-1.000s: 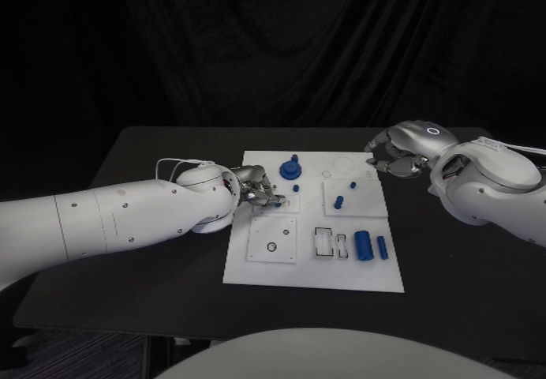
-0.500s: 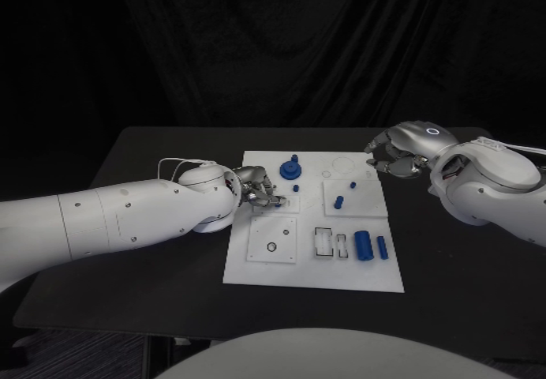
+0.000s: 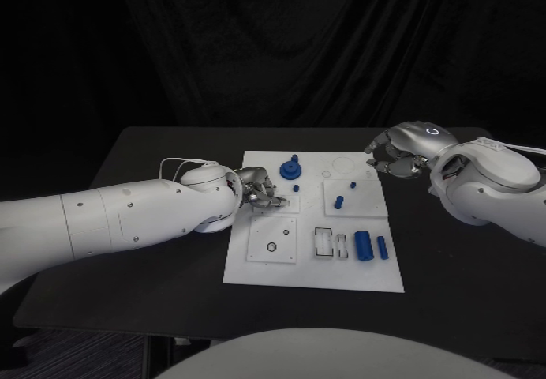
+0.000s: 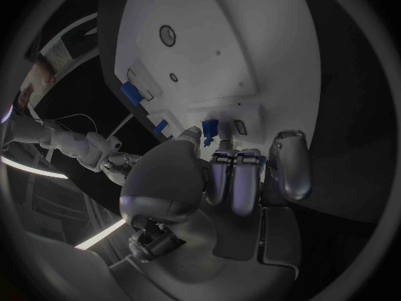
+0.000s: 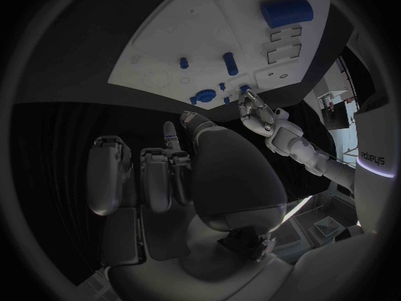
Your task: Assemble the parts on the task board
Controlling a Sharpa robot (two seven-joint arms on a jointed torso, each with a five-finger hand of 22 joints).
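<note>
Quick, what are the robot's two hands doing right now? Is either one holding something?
Left hand: over the task board, fingers by a small blue part; cannot tell if it holds it.
Right hand: fingers curled in, holding nothing.

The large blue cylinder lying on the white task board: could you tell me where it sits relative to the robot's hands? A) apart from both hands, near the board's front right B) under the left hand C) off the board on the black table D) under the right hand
A: the large blue cylinder lies on the white task board by itself, with the left hand and the right hand both farther back.
</note>
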